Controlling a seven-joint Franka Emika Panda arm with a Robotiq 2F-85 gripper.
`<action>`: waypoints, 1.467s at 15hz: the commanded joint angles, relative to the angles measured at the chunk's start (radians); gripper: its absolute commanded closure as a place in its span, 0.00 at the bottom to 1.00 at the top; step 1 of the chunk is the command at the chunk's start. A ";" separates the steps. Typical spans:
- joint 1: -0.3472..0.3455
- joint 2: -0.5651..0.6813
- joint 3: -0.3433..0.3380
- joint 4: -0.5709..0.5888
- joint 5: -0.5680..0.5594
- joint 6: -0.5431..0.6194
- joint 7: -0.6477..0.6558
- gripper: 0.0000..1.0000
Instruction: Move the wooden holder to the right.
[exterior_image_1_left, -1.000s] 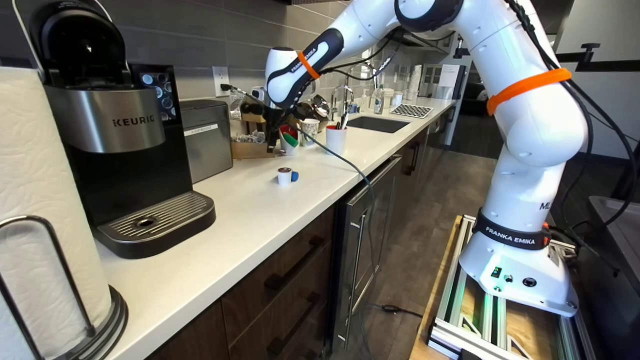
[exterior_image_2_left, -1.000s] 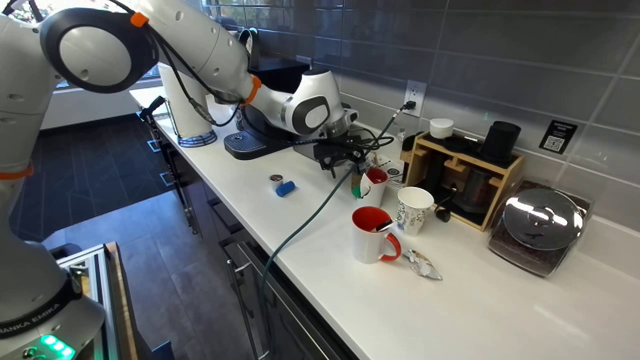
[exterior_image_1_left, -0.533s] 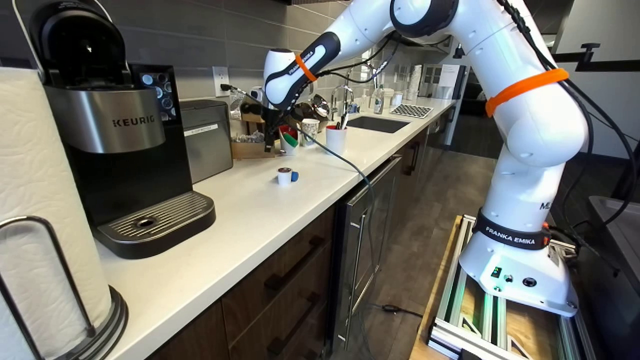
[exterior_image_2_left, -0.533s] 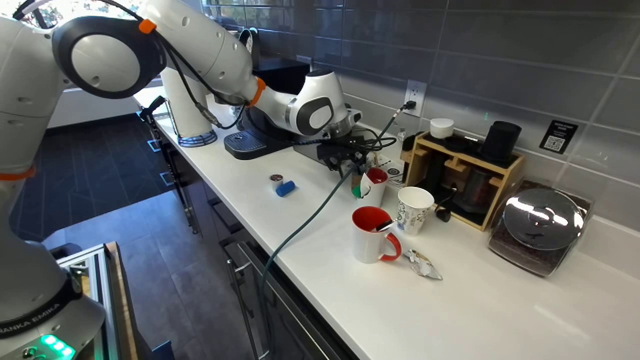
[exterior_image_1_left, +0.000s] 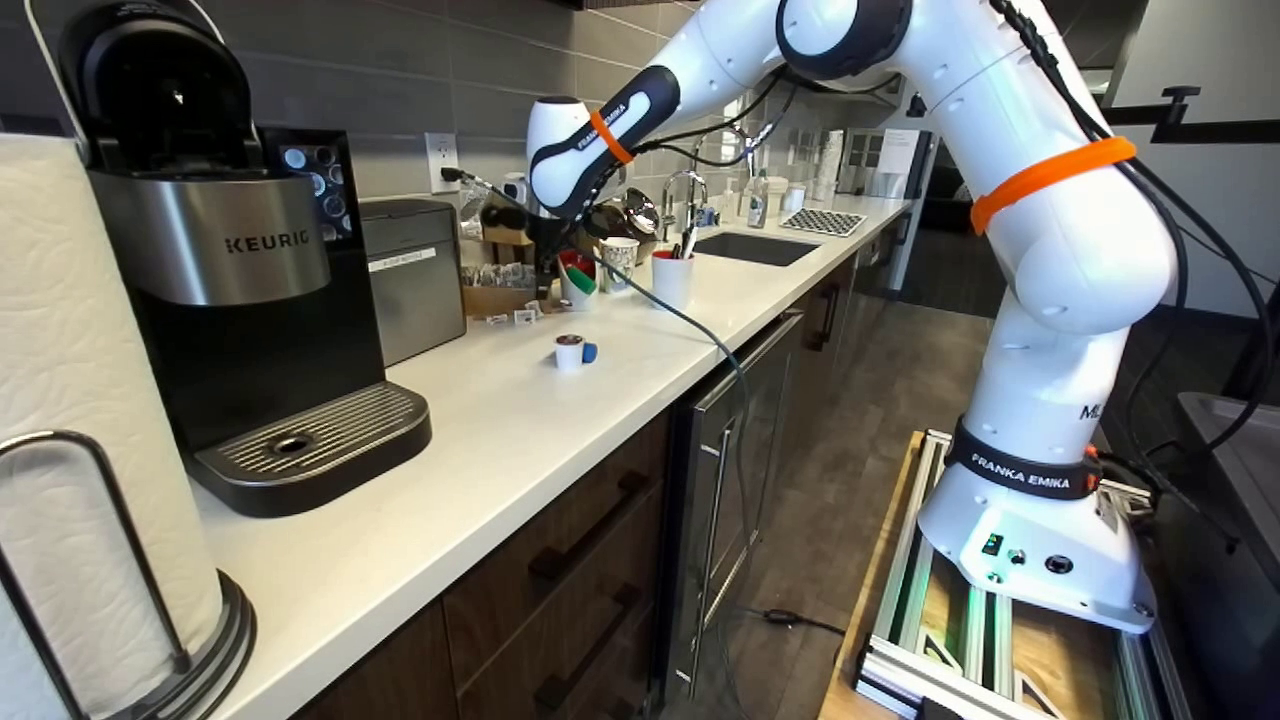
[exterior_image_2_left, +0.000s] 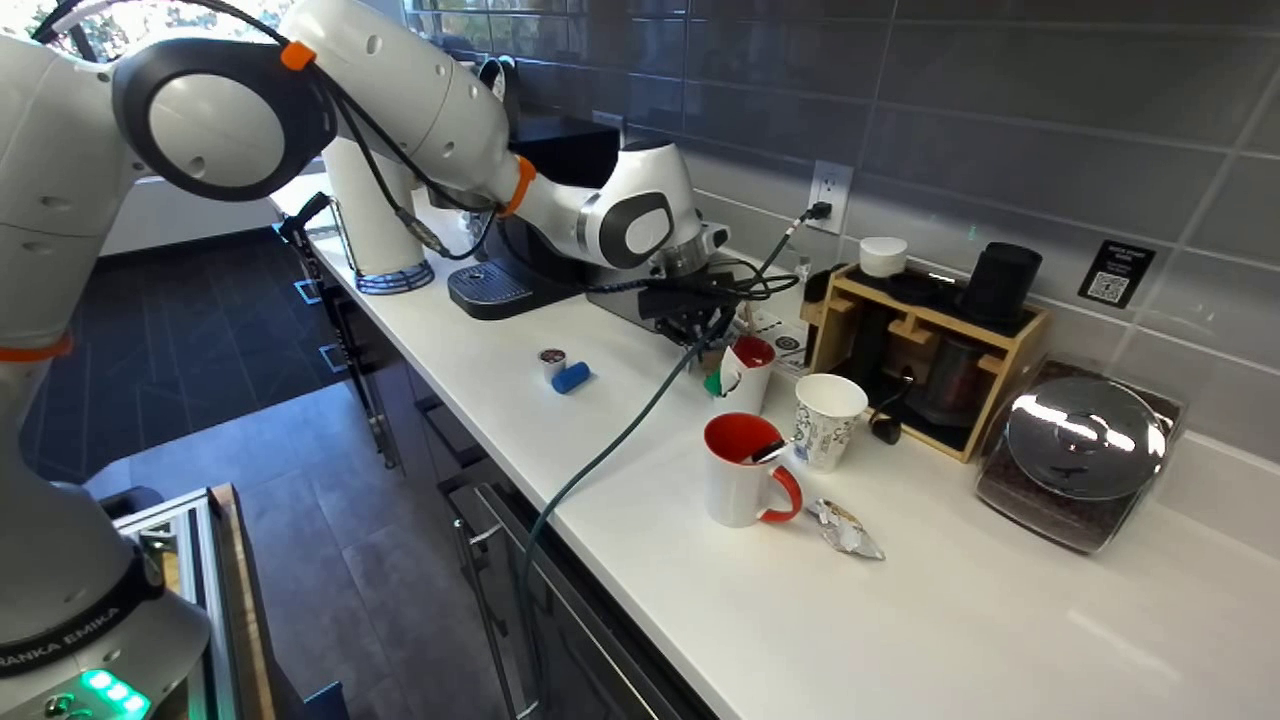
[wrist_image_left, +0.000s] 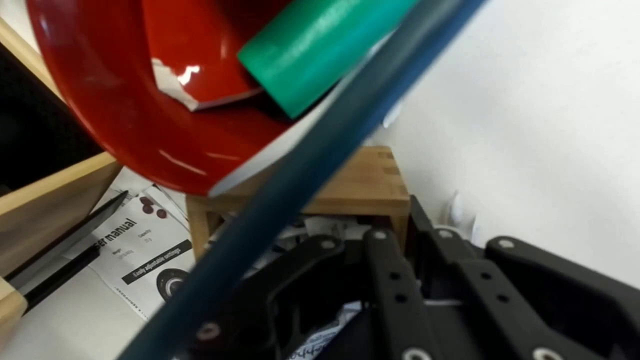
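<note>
The wooden holder (exterior_image_1_left: 495, 302) is a low tan box filled with small packets, on the counter beside the grey metal box. In the wrist view the holder (wrist_image_left: 360, 185) lies just ahead of my gripper (wrist_image_left: 400, 225). One finger rests along the outer side of its end wall and the other sits inside, so the jaws are shut on that wall. Part of the inner fingertip is hidden. In the exterior views my gripper (exterior_image_1_left: 543, 288) points down at the holder's end; there the gripper (exterior_image_2_left: 695, 342) covers most of it.
A red-lined cup (exterior_image_2_left: 750, 390) with a green item stands close beside the gripper. A cable (wrist_image_left: 285, 200) crosses in front of the wrist camera. Loose white packets (exterior_image_1_left: 525, 316) lie before the holder. A mug (exterior_image_2_left: 735, 490), paper cup (exterior_image_2_left: 828, 425) and coffee pod (exterior_image_1_left: 569, 353) stand nearby.
The gripper has gone from open to shut on the holder's wall, with only a small arm shift. Several white packets now lie on the counter in front of the holder.
</note>
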 joint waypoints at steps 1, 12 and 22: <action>0.004 0.011 0.007 0.041 -0.006 -0.094 0.017 0.97; -0.013 0.021 0.043 0.177 0.126 -0.395 0.142 0.97; -0.046 -0.011 0.055 0.184 0.282 -0.381 0.355 0.97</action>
